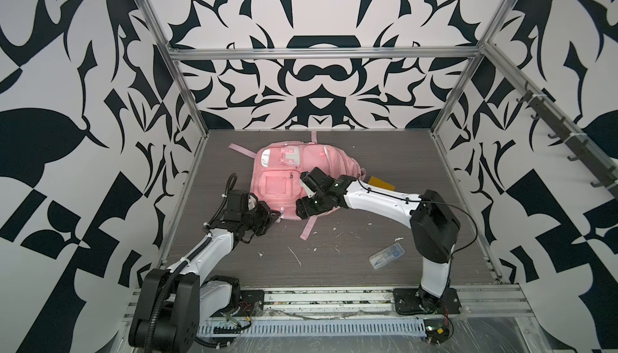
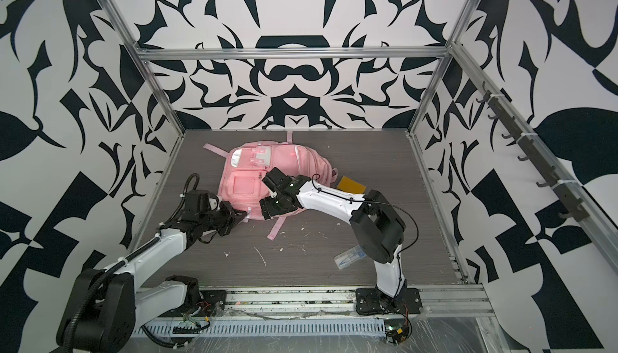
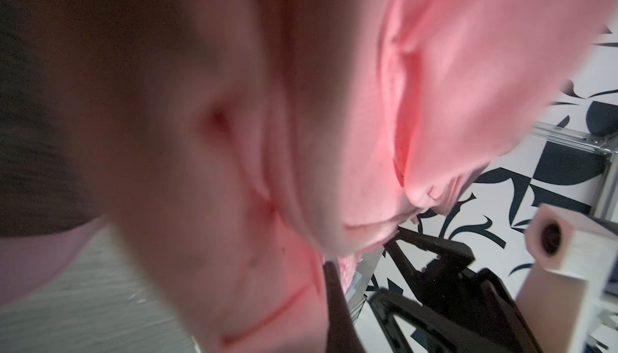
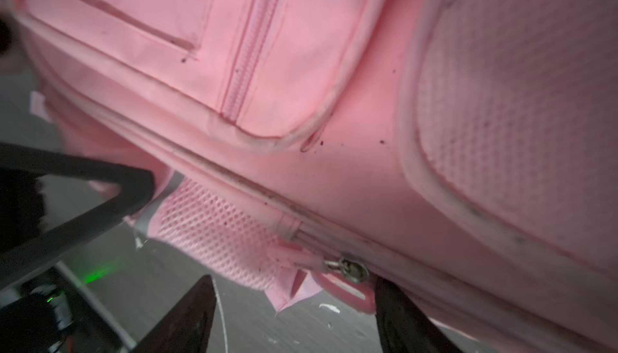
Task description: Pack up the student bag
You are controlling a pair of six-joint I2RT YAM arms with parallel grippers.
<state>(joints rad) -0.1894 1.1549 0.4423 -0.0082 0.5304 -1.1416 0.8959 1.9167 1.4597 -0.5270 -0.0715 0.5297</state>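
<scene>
Packing looked barely begun. The student bag [image 1: 277,180] lay flat near the bench's [image 1: 334,267] back edge, its main zip seemingly shut. The left pincer [image 1: 276,215] was clenched on its near corner, and the right pincer [image 4: 294,321] stood released astride the zip pull [image 4: 347,269]. A clear case [image 1: 387,255] and a yellow flat item [image 1: 381,183] lay outside.

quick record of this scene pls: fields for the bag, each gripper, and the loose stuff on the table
bag: pink backpack lying front side up on the table
left gripper: shut on the backpack's near corner
right gripper: open, jaws on either side of the zip pull
loose items: clear plastic case near the right arm's base; yellow card beside the backpack, partly behind the right arm
</scene>
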